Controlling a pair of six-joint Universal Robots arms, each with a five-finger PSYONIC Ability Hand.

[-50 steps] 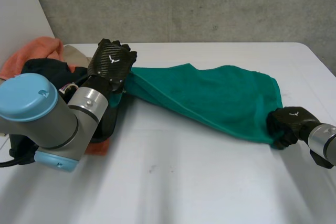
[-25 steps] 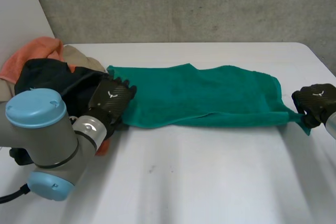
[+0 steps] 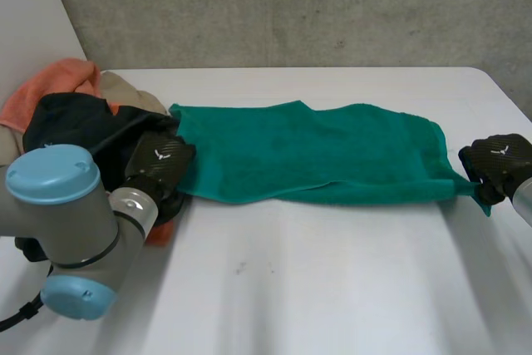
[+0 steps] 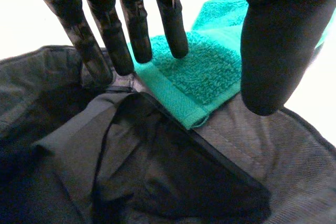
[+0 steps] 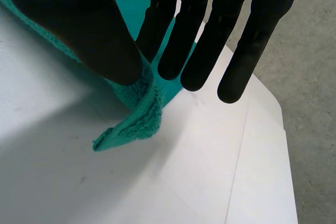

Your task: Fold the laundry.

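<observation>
Towel (image 3: 316,151), one, green, right robot hand (image 3: 499,162) pinching corner

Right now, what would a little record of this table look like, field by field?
Towel: green towel, stretched out along the white table
Left hand: straight fingers on the towel's corner, which lies over a black garment
Right hand: pinches the opposite corner between thumb and fingers
Pile: black garment, orange cloth and beige cloth beside the left hand

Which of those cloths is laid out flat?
The green towel, stretched between the left hand and right hand; the black garment and orange cloth lie heaped.
</observation>
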